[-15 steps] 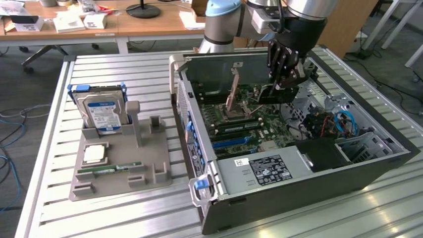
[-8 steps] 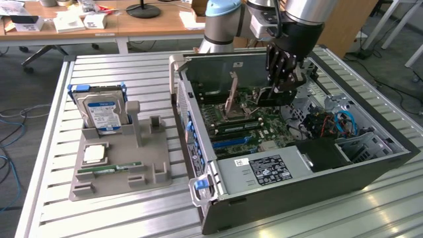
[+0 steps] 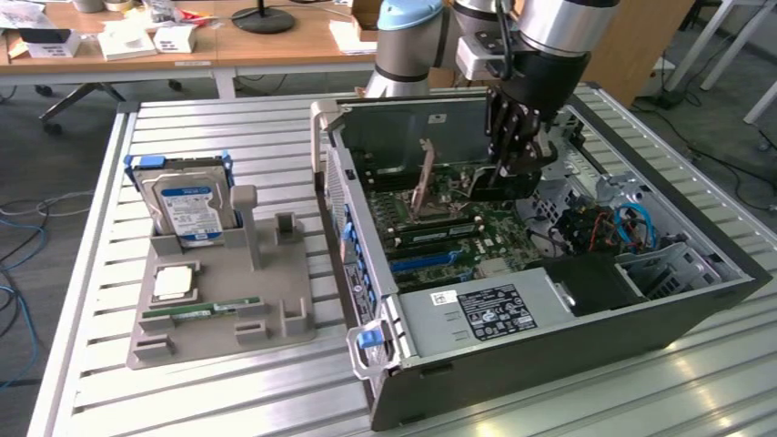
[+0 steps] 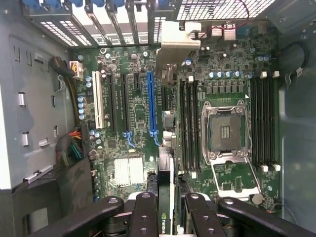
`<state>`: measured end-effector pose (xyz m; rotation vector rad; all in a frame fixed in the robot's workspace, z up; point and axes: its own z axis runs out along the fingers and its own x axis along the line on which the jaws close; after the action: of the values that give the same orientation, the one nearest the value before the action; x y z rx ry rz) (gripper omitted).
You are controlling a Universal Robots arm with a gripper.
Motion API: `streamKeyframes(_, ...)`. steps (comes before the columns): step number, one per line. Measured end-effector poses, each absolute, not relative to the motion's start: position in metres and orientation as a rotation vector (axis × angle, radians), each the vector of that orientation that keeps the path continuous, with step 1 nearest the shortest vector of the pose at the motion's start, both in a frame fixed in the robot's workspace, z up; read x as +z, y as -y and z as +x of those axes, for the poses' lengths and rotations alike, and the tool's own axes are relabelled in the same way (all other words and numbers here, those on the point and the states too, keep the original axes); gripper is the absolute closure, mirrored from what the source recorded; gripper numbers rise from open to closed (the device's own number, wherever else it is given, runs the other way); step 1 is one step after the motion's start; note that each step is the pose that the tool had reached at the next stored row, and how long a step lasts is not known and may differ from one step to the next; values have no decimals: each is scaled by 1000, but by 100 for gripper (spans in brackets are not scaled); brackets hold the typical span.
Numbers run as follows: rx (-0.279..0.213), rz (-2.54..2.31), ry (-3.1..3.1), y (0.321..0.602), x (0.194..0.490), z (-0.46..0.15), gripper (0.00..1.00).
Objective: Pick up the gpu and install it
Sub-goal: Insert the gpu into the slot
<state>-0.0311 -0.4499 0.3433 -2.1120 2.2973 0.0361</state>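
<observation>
The gpu (image 4: 166, 168) is a thin dark card seen edge-on, with a green logo near my fingers and a silver end bracket (image 4: 180, 43). My gripper (image 4: 165, 213) is shut on it, one black finger (image 4: 145, 212) on each side. The card hangs above the motherboard (image 4: 136, 148), between the long blue slot (image 4: 152, 103) and the memory slots (image 4: 190, 123). In the exterior view my gripper (image 3: 516, 164) reaches down into the open computer case (image 3: 680, 309), and the gpu (image 3: 500, 185) shows as a dark block under its fingers, over the board.
A grey fixture (image 3: 225, 328) at the exterior view's left holds a hard drive (image 3: 188, 208), a processor (image 3: 174, 282) and a green memory stick (image 3: 200, 312). Inside the case lie the power supply (image 3: 486, 314), the empty processor socket (image 4: 224, 131) and cable bundles (image 4: 71, 148).
</observation>
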Motion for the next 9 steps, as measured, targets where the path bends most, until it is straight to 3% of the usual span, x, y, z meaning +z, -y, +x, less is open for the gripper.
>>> streamKeyframes(9,37,-2120,-2290,450,335,-32,74)
